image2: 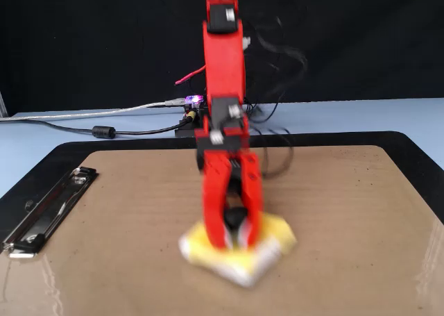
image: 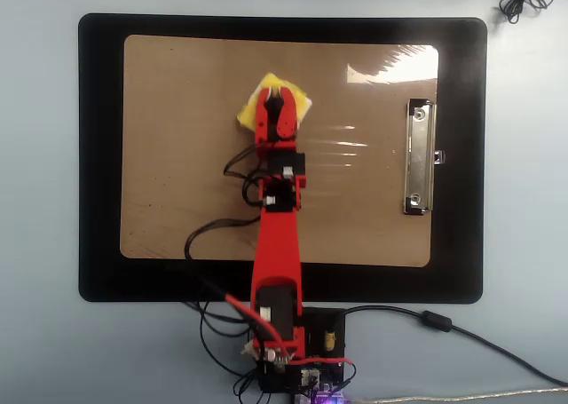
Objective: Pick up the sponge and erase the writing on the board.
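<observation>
**Sponge clamped and down on the board, grip slip is the main risk**

Gripper [image: 277, 99] has its jaws closed onto the sponge [image: 296, 102], pinning it flat on the clipboard [image: 169, 155]. In the overhead view the sponge sits in the upper middle of the board, well left of the metal clip [image: 419, 158]. In the fixed view the sponge [image2: 267, 250] and the lower arm are motion-blurred, so I judge a wipe stroke is underway.

No writing visible on the board in either view. Either it's gone, it's under the sponge or arm, or it's too faint to see. Can't say which.

What could go wrong, as I see it:

- Grip is on the sponge's centre only, with corners sticking out past the jaws. Soft sponge plus drag on a glossy surface means it could twist or peel out of the jaws mid-stroke.
- Too much downforce and the clipboard could slide on the black mat [image: 98, 155]. Nothing visibly fixes it. Too little and the sponge skims without erasing.
- Loose black wires [image: 232, 164] hang off the arm low over the board, just behind the gripper. They could drag across the surface or snag on a wide sweep.
- A stroke running far to the right in the overhead view could reach the clip. A sponge edge catching there could yank it loose.
- Glare patches near the clip [image: 390, 65] could hide leftover ink, so "clean" is hard to confirm from above.
</observation>
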